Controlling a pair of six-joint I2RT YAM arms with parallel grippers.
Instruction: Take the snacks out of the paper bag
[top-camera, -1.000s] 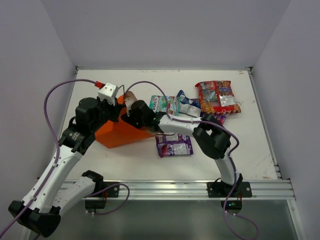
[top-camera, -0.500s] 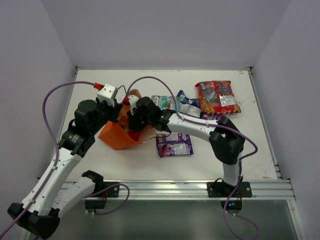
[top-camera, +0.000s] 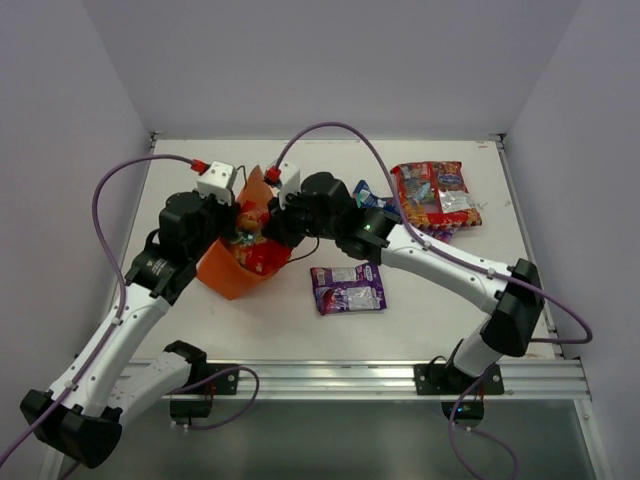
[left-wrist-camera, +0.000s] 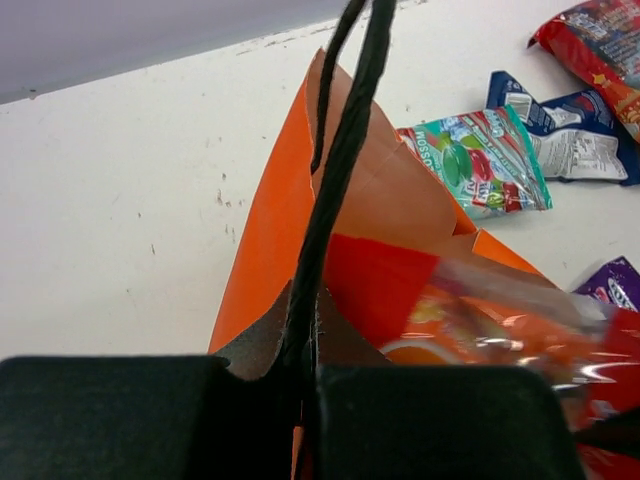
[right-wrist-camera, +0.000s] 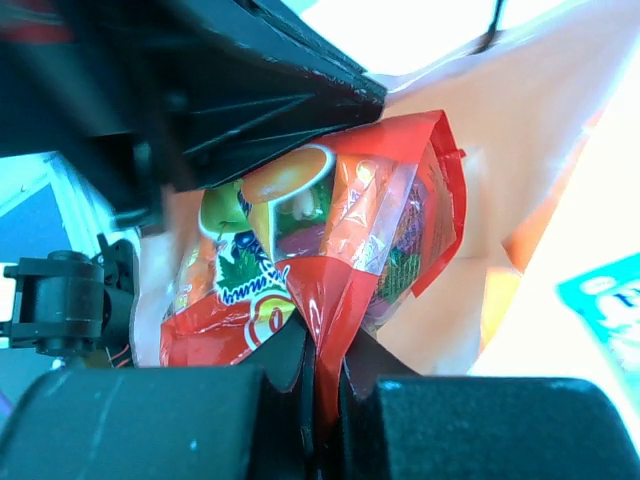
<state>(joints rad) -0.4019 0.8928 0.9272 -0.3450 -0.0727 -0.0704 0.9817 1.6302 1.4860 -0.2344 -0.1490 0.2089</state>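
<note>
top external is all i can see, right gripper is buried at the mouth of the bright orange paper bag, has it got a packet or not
observer: yes. In the right wrist view the right gripper is shut on the edge of a red-orange glossy snack packet printed with fruit.
operator: and what is the left arm gripping
observer: the left wrist view shows the left gripper shut on the thin black loop handle of the bright orange paper bag.
operator: is the packet out of the bag
observer: not clearly. The right wrist view has the bag's pale inside right behind the packet.
</note>
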